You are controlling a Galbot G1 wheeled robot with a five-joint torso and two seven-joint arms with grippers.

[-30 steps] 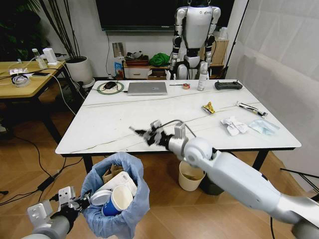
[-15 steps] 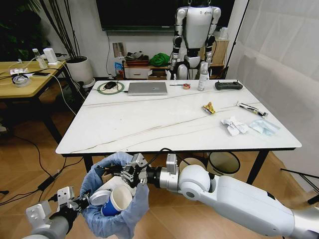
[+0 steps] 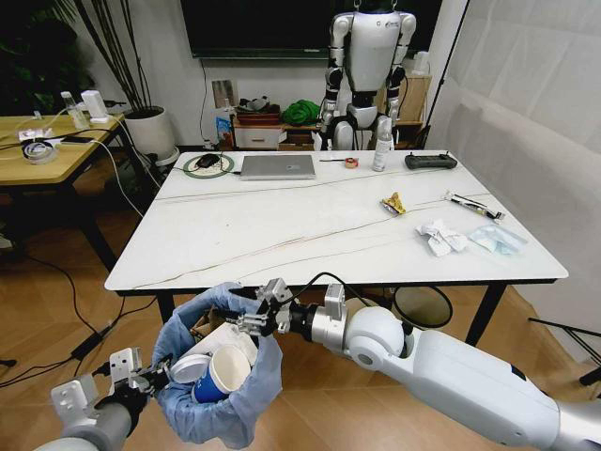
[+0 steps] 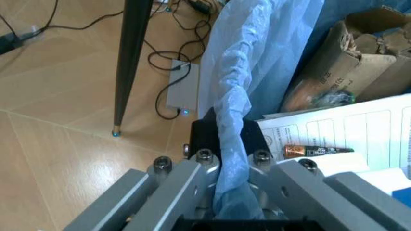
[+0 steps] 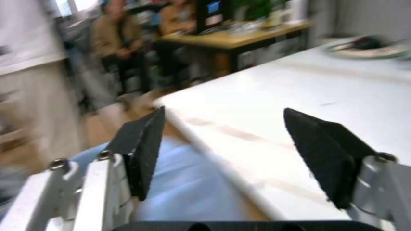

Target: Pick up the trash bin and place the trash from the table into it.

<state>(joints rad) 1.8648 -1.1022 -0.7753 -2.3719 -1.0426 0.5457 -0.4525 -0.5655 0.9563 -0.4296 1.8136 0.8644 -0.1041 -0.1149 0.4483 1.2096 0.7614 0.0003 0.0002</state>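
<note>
The right gripper has lifted, fingers spread empty above the trash bin.

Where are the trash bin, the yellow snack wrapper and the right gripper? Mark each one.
trash bin (image 3: 252, 395): head view, on the blue bag's outer front.
yellow snack wrapper (image 3: 393, 203): head view, on its middle, lying on the table.
right gripper (image 3: 252, 310): head view, between its open fingertips, over the bin's rim.
</note>
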